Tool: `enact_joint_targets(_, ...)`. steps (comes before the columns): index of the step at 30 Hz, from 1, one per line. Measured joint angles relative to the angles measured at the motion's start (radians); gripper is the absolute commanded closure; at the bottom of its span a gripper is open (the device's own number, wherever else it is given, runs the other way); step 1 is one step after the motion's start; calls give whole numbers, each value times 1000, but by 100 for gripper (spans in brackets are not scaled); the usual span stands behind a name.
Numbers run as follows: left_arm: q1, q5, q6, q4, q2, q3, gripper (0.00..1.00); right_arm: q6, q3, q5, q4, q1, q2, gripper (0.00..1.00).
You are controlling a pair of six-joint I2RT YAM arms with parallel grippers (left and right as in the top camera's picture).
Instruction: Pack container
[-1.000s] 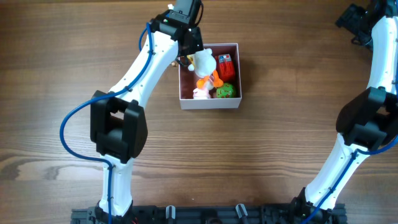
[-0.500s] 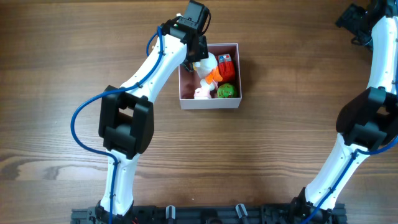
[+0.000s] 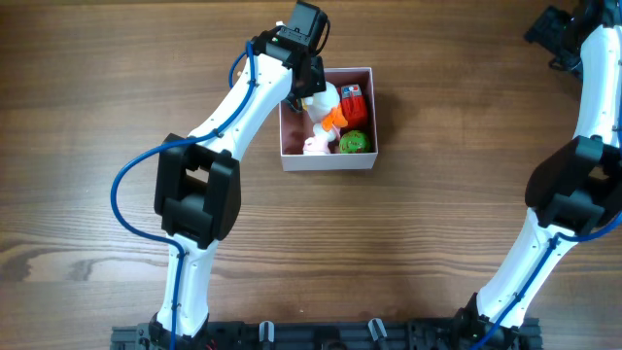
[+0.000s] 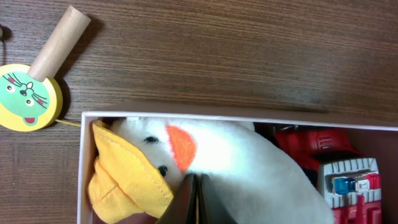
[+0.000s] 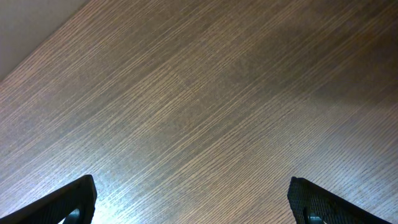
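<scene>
Where the overhead view was checked against the one a second earlier, the left arm's elbow had swung right and the plush duck (image 3: 326, 97) had shifted slightly right with it, toward the red toy vehicle (image 3: 352, 102). No change was noted against the view of half a second earlier.

The container (image 3: 328, 161) sat on the upper middle of the surface (image 3: 437, 243), unmoved. The left gripper (image 3: 303, 83) was over its upper left corner. In the left wrist view this gripper (image 4: 194, 199) had its fingers drawn together, pinched into the white body of the plush duck (image 4: 249, 162). The duck lay against the container's wall (image 4: 217, 117), and the red toy vehicle (image 4: 323, 155) lay just beside it. A green toy (image 3: 354, 142) and a pink toy (image 3: 313, 146) lay along the container's near side.

Outside the wall, a round green-and-yellow paddle toy (image 4: 28, 96) with a wooden handle lay on the surface.

The right gripper (image 3: 554, 29) remained at the far right, well apart from the container. Its fingers (image 5: 74, 199) stood wide apart over bare wood.
</scene>
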Motion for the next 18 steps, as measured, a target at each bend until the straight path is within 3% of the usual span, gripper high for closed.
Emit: enact_joint_targets(18,0,18,0,-4,10,0,96,0,0,0,0,0,0,0)
